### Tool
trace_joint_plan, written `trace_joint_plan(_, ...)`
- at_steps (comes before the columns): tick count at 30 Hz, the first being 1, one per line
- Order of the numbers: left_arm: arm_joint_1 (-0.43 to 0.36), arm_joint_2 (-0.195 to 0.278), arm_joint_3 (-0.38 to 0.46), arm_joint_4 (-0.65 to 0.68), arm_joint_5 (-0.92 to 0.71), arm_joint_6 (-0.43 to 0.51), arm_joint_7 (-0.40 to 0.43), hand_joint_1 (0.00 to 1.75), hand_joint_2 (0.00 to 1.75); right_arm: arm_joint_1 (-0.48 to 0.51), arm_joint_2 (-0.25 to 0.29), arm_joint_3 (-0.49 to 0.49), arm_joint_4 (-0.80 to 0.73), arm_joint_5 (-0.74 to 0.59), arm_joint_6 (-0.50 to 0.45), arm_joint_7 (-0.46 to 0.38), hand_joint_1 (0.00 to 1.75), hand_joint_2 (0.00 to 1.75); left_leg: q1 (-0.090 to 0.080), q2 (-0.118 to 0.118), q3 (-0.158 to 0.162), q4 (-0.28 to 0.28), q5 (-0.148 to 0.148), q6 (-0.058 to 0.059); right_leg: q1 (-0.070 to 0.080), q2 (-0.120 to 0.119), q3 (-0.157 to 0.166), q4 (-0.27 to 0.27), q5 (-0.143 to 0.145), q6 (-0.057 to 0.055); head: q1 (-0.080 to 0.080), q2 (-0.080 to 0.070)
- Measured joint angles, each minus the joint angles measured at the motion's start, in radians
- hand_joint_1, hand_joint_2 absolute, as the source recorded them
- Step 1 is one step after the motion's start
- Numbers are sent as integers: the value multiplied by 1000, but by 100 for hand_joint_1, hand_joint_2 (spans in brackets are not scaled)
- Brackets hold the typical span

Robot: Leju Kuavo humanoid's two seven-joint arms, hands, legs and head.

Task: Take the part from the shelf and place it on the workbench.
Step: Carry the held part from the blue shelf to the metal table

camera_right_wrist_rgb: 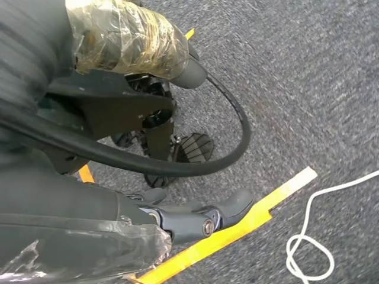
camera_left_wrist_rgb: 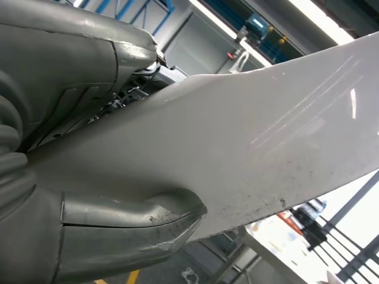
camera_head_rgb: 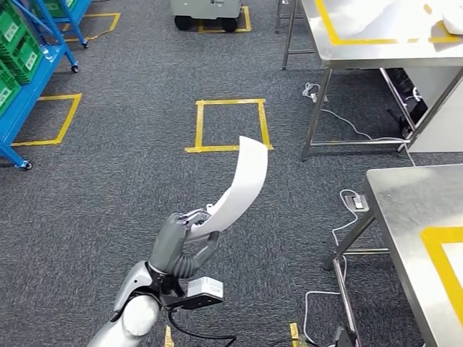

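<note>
Grey carpet floor point(camera_head_rgb: 125, 188) is spreading under me, marked with a yellow tape square point(camera_head_rgb: 229, 126). Two steel counters are standing on my right: the far counter point(camera_head_rgb: 382, 43), cut off at the picture's top, and the near counter point(camera_head_rgb: 414, 217), cut off at the right edge, with a yellow tape outline at its corner. A blue shelf point(camera_head_rgb: 24, 94) at the far left is carrying green crates point(camera_head_rgb: 17, 40); what is lying in them I cannot make out. White cables point(camera_head_rgb: 338, 119) are trailing on the floor beneath the counters.

My left hand point(camera_head_rgb: 183, 242) is gripping the part point(camera_head_rgb: 240, 188), a long curved white panel, by its lower end, above the floor and well apart from both counters. Its long axis is rising forward and to my right. In the left wrist view my thumb point(camera_left_wrist_rgb: 129, 228) is pressing against its surface.

My right hand point(camera_right_wrist_rgb: 192, 216) is hanging over the carpet beside a yellow tape strip; whether its fingers are wide or closed I cannot tell.
</note>
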Motion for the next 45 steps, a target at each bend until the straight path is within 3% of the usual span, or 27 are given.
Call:
trace_joint_plan(1,1,2,1,0,0,0,0,175,175,0,0,0,-1,4,-1,4,0,175,0,-1,-2,1,14,1,0,12,0,1,0,0,0,0)
trace_joint_plan(2,1,3,3,0,0,1,0,175,175,-1,1,0,-2,11,-2,9,0,175,1,-4,15,-37,46,2,0,23,1,2,0,0,0,0)
trace_joint_plan(4,3,5,12,-2,0,2,1,175,175,-5,3,0,-5,30,-7,24,0,175,3,-32,73,-166,117,8,1,46,0,5,1,3,0,0)
trace_joint_plan(6,9,8,24,-8,0,2,1,175,175,-12,7,2,-10,45,-13,38,0,175,6,-63,110,-255,142,12,1,64,-8,10,3,11,1,0)
trace_joint_plan(7,13,9,30,-12,0,2,1,175,175,-15,9,2,-12,54,-15,43,0,175,6,-69,113,-267,139,14,-1,72,-14,10,6,18,1,0)
trace_joint_plan(9,25,11,45,-22,-2,2,-2,175,175,-19,11,6,-15,77,-18,53,0,175,5,-55,113,-275,143,22,-5,78,-24,10,8,29,1,0)
trace_joint_plan(11,35,10,63,-34,-3,0,-5,175,175,-25,13,10,-19,103,-23,64,0,175,7,-36,115,-283,149,33,-4,43,-46,45,-15,36,6,0)
trace_joint_plan(13,41,10,78,-40,-3,-4,-8,175,175,-37,16,13,-23,121,-28,75,0,175,7,-14,115,-287,151,41,-3,-3,-98,154,-72,42,12,0)
trace_joint_plan(14,44,10,85,-42,-4,-6,-7,175,175,-43,18,15,-25,127,-31,79,0,175,6,-2,115,-287,151,42,-5,-12,-129,219,-99,45,13,0)
trace_joint_plan(16,48,8,97,-42,-6,-14,-6,175,175,-49,20,19,-28,138,-36,87,0,175,5,21,114,-286,150,42,-7,-19,-156,281,-109,49,13,0)
trace_joint_plan(17,49,7,101,-42,-8,-16,-6,175,175,-50,21,19,-29,142,-39,90,0,175,5,31,115,-286,149,41,-8,-24,-140,253,-88,50,13,0)
trace_joint_plan(20,48,2,106,-42,-12,-19,-6,175,175,-57,22,19,-31,149,-44,95,0,175,2,54,119,-284,144,32,-4,-72,-34,63,-16,46,14,0)
trace_joint_plan(22,47,0,109,-42,-14,-19,-6,175,175,-64,24,19,-34,152,-44,100,0,175,-4,70,120,-282,142,23,2,-89,-6,11,-12,37,10,0)
trace_joint_plan(24,46,-2,111,-43,-15,-19,-6,175,175,-65,24,19,-35,154,-43,107,0,175,-4,85,122,-281,138,13,3,-70,-6,8,-9,24,7,0)
trace_joint_plan(26,44,-4,114,-44,-15,-19,-6,175,175,-65,25,19,-36,155,-43,110,0,175,0,60,113,-251,112,2,-1,-50,-4,4,-5,12,4,0)
trace_joint_plan(28,45,-3,117,-45,-15,-19,-6,175,175,-68,25,19,-37,156,-42,110,0,175,4,15,66,-144,52,-4,-2,-29,-3,3,-2,3,0,0)
trace_joint_plan(29,46,-3,119,-45,-15,-19,-6,175,175,-68,26,19,-37,157,-41,110,0,175,4,5,32,-72,23,-4,-1,-18,-3,3,-2,0,-1,0)
trace_joint_plan(31,47,-1,120,-45,-15,-19,-6,175,175,-66,27,19,-37,158,-40,110,0,175,4,-1,-12,9,10,-1,2,6,-3,3,-2,-2,-1,0)
trace_joint_plan(32,47,-1,120,-45,-15,-19,-6,175,175,-66,27,19,-37,159,-39,110,0,175,4,-3,-10,-4,32,2,3,18,-2,3,-2,-3,-1,0)
trace_joint_plan(33,46,-1,121,-45,-15,-19,-6,175,175,-66,27,19,-37,161,-38,110,0,175,3,-9,11,-54,70,7,3,30,-1,4,-1,-2,-1,0)
trace_joint_plan(35,43,-1,122,-45,-15,-20,-7,175,175,-67,29,19,-37,162,-37,110,0,175,5,-45,68,-187,138,17,3,51,-1,6,-1,1,0,0)
trace_joint_plan(37,40,-1,122,-45,-16,-23,-8,175,175,-67,30,18,-38,162,-34,109,0,175,4,-72,99,-262,155,22,1,67,-10,8,2,10,-1,0)
trace_joint_plan(39,40,-3,121,-45,-17,-28,-9,175,175,-62,31,16,-38,161,-32,105,0,175,3,-64,103,-276,152,26,-2,81,-19,5,7,23,-2,0)
trace_joint_plan(40,40,-4,120,-45,-19,-31,-10,175,175,-58,31,13,-38,160,-31,101,0,175,4,-55,104,-281,155,31,-2,74,-24,8,3,28,-1,0)
trace_joint_plan(42,40,-6,113,-45,-25,-35,-13,175,175,-52,31,2,-38,154,-31,89,0,175,7,-34,108,-291,160,40,0,34,-54,62,-32,38,4,0)
trace_joint_plan(43,39,-6,106,-44,-29,-36,-14,175,175,-48,30,-7,-38,149,-29,82,0,175,7,-22,109,-292,160,43,0,8,-83,122,-63,42,6,0)
trace_joint_plan(45,35,-7,87,-38,-37,-36,-15,175,175,-36,28,-29,-37,139,-21,67,0,175,5,0,109,-292,159,45,-2,-14,-147,252,-116,51,9,0)
